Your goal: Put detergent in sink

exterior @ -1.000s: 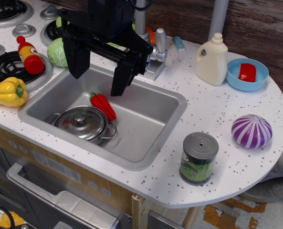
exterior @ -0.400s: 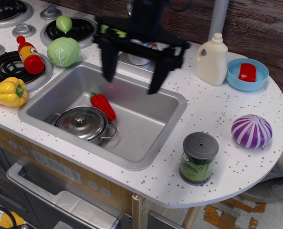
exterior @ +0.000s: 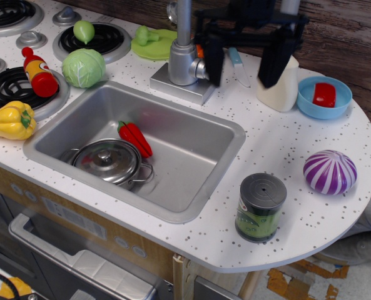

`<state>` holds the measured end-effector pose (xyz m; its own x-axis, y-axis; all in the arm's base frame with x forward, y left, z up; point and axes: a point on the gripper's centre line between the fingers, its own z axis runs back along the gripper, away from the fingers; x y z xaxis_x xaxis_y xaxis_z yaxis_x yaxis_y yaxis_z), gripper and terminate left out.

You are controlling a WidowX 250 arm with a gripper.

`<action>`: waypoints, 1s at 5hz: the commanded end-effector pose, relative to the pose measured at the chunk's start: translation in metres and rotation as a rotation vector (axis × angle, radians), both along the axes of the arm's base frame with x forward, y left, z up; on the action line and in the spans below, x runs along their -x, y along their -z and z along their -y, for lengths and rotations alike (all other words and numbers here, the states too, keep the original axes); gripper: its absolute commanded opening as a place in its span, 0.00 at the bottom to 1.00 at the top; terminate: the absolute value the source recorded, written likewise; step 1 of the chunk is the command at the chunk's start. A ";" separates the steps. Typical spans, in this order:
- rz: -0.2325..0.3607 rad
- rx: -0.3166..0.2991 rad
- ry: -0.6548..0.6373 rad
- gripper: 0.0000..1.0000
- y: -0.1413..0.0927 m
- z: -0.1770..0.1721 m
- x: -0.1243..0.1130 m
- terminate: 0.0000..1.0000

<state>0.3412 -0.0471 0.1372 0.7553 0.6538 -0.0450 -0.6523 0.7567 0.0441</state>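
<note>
The detergent (exterior: 285,89), a cream-white jug, stands upright on the white speckled counter at the back right. Its cap and left side are hidden behind my right finger (exterior: 274,57). My gripper (exterior: 239,80) is open and empty. It hangs above the counter between the faucet and the detergent, with its black fingers wide apart. The sink (exterior: 191,164) is the silver basin at centre-left, in front and to the left of my gripper. It holds a red pepper (exterior: 134,138) and a lidded steel pot (exterior: 109,160).
The faucet (exterior: 184,44) rises just left of my gripper. A blue bowl (exterior: 324,99) with a red piece sits right of the detergent. A purple striped ball (exterior: 330,172) and a green can (exterior: 260,207) stand at the front right. Cabbage (exterior: 84,67), ketchup bottle (exterior: 39,72) and yellow pepper (exterior: 10,120) lie left.
My gripper has moved from above the sink's back left to the right and back, ending beside the detergent. It stayed open. No object has moved.
</note>
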 end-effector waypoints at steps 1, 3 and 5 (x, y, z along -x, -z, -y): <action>0.141 0.064 -0.083 1.00 -0.036 0.017 -0.069 0.00; 0.327 -0.007 -0.119 1.00 -0.038 0.033 -0.126 0.00; 0.400 -0.015 -0.114 1.00 -0.005 0.024 -0.135 0.00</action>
